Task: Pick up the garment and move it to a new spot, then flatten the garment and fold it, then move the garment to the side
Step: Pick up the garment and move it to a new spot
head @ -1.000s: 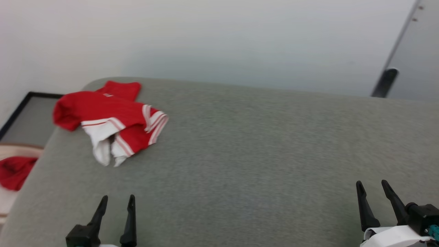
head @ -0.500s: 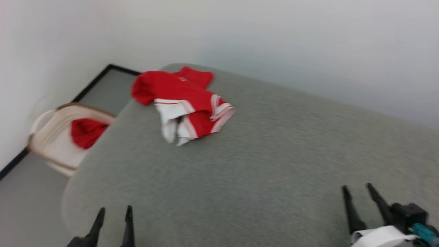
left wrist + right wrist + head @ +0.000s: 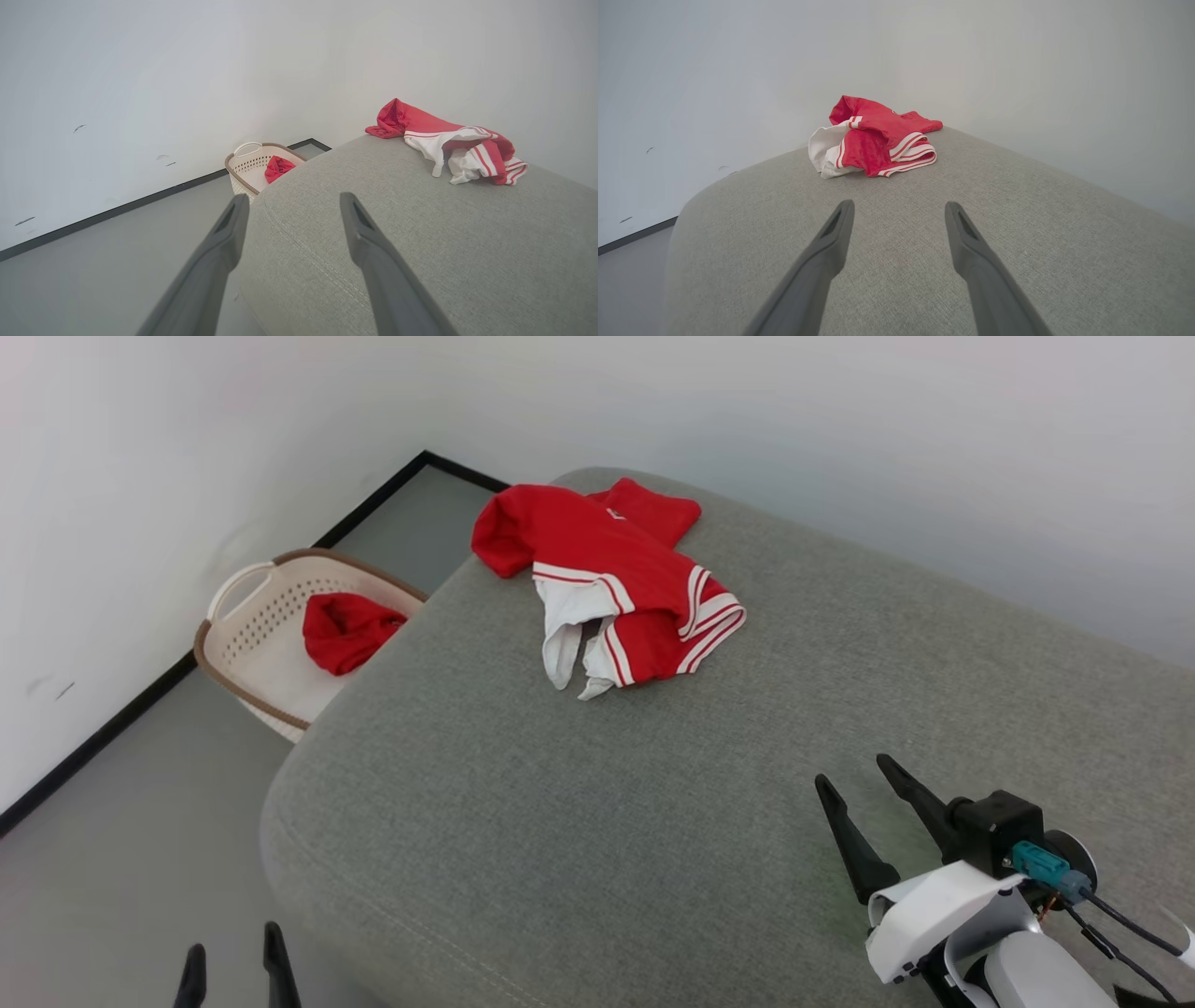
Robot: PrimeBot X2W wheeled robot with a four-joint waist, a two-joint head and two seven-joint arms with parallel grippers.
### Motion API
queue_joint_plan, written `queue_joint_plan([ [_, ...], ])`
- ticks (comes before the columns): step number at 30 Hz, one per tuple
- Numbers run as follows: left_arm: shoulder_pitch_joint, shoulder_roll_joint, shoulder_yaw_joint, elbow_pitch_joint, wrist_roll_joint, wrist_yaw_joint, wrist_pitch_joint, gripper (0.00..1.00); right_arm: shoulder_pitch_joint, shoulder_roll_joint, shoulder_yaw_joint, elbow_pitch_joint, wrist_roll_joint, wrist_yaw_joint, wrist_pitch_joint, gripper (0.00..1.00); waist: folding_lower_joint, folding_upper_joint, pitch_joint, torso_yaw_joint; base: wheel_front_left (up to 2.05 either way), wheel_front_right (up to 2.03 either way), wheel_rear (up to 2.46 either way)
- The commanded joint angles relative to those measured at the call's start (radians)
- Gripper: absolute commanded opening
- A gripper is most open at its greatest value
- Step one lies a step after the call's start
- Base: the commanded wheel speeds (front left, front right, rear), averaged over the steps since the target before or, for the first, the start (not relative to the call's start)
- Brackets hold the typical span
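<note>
A: Nearest, from the head view: right tool (image 3: 851,773) over the grey cushion (image 3: 579,821), long dark fingers spread wide, nothing between them, nothing touched. White housing (image 3: 924,905) and teal connector (image 3: 1036,861) just behind.

B: Left tool (image 3: 233,957) at the lower edge, beside the cushion's rounded near corner. Equally spread in its wrist view, empty too.

A: Cushion texture?

B: Woven, heathered grey, soft rounded edges, a stitched seam near the corner.

A: Farther on, the garment (image 3: 607,560): crumpled heap at the cushion's far left corner, well apart from both tools. Bright red soft fabric, white sleeve drooping forward, red-and-white striped bands.

B: From the right wrist view, striped edge folded in layers, facing forward.

A: Past that corner, down on the floor (image 3: 112,859): cream perforated basket (image 3: 233,593), brown rim, red cloth (image 3: 345,630) inside. Visible from the left wrist view as well.

B: Farthest: plain white wall (image 3: 840,429), black baseboard (image 3: 93,751).
</note>
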Motion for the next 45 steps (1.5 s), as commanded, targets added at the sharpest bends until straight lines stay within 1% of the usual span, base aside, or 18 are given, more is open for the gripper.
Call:
queue_joint_plan([
  [1,0.013,-0.002,-0.009,-0.011,-0.009,0.014,0.0,1.0,-0.015,-0.008,0.011,0.014,0.01,0.0,-0.011,1.0,0.0,0.0,0.007,0.007,-0.11,-0.11,-0.11],
  [7,0.028,-0.001,-0.026,-0.026,-0.016,0.03,0.0,1.0,-0.032,-0.016,0.039,0.043,0.039,0.0,-0.028,1.0,0.0,0.0,0.001,0.003,-0.03,-0.03,-0.03],
  [12,-0.025,0.001,-0.048,-0.007,0.018,-0.016,0.0,1.0,-0.004,-0.025,0.017,0.055,0.046,0.0,-0.04,1.0,0.0,0.0,-0.003,-0.008,0.0,0.0,0.0],
  [16,-0.134,0.031,-0.08,0.031,0.038,-0.071,0.0,1.0,0.024,-0.029,-0.019,0.04,0.03,0.0,-0.043,1.0,0.0,0.0,0.008,-0.018,0.0,0.0,0.0],
  [20,-0.32,0.085,-0.118,0.102,0.032,-0.114,0.0,1.0,0.063,-0.031,-0.069,0.006,-0.005,0.0,-0.044,1.0,0.0,0.0,0.03,-0.037,0.0,0.0,0.0],
  [21,-0.365,0.112,-0.115,0.121,0.033,-0.12,0.0,1.0,0.054,-0.027,-0.064,-0.01,-0.022,0.001,-0.045,1.0,0.0,0.0,0.049,-0.063,0.0,0.0,0.0],
  [23,-0.47,0.138,-0.108,0.159,0.006,-0.131,0.0,1.0,0.025,-0.03,-0.055,-0.037,-0.046,0.001,-0.043,1.0,0.0,0.0,0.095,-0.117,0.0,0.0,0.0],
  [25,-0.574,0.192,-0.111,0.208,0.01,-0.137,0.0,1.0,-0.002,-0.034,-0.037,-0.058,-0.069,0.0,-0.033,1.0,0.0,0.0,0.14,-0.17,0.0,0.0,0.0],
  [27,-0.68,0.228,-0.131,0.269,-0.017,-0.142,0.001,1.0,-0.031,-0.04,-0.018,-0.077,-0.084,0.0,-0.027,1.0,0.0,0.0,0.179,-0.214,0.0,0.0,0.0],
  [28,-0.726,0.27,-0.145,0.302,-0.012,-0.144,0.004,1.0,-0.057,-0.037,0.0,-0.09,-0.09,0.0,-0.019,1.0,0.0,0.0,0.204,-0.245,0.0,0.0,0.0],
  [30,-0.83,0.302,-0.178,0.371,-0.068,-0.144,0.014,1.0,-0.097,-0.039,0.02,-0.104,-0.091,0.0,-0.016,1.0,0.0,0.0,0.242,-0.291,0.0,0.0,0.0],
  [32,-0.927,0.366,-0.223,0.44,-0.096,-0.144,0.029,1.0,-0.131,-0.036,0.04,-0.11,-0.094,0.0,-0.015,1.0,0.0,0.0,0.279,-0.334,0.0,0.0,0.0],
  [36,-1.102,0.417,-0.315,0.6,-0.243,-0.144,0.089,1.0,-0.192,-0.025,0.074,-0.117,-0.098,0.0,-0.022,1.0,0.0,0.0,0.34,-0.397,0.0,0.0,0.0],
  [37,-1.137,0.42,-0.334,0.634,-0.294,-0.144,0.117,1.0,-0.201,-0.024,0.079,-0.119,-0.096,0.0,-0.024,1.0,0.0,0.0,0.354,-0.408,0.0,0.0,0.0],
  [39,-1.204,0.463,-0.386,0.704,-0.351,-0.144,0.178,1.0,-0.216,-0.02,0.093,-0.128,-0.09,0.0,-0.027,1.0,0.0,0.0,0.377,-0.428,0.0,0.0,0.0],
  [41,-1.256,0.476,-0.428,0.768,-0.42,-0.143,0.251,1.0,-0.234,-0.022,0.109,-0.133,-0.09,0.0,-0.029,1.0,0.0,0.0,0.396,-0.447,0.0,0.0,0.0],
  [43,-1.294,0.473,-0.458,0.824,-0.497,-0.143,0.348,1.0,-0.241,-0.025,0.114,-0.138,-0.095,0.0,-0.032,1.0,0.0,0.0,0.41,-0.462,0.0,0.0,0.0],
  [45,-1.318,0.491,-0.498,0.869,-0.547,-0.144,0.458,1.0,-0.25,-0.025,0.117,-0.148,-0.099,0.0,-0.033,1.0,0.0,0.0,0.422,-0.475,0.0,0.0,0.0],
])
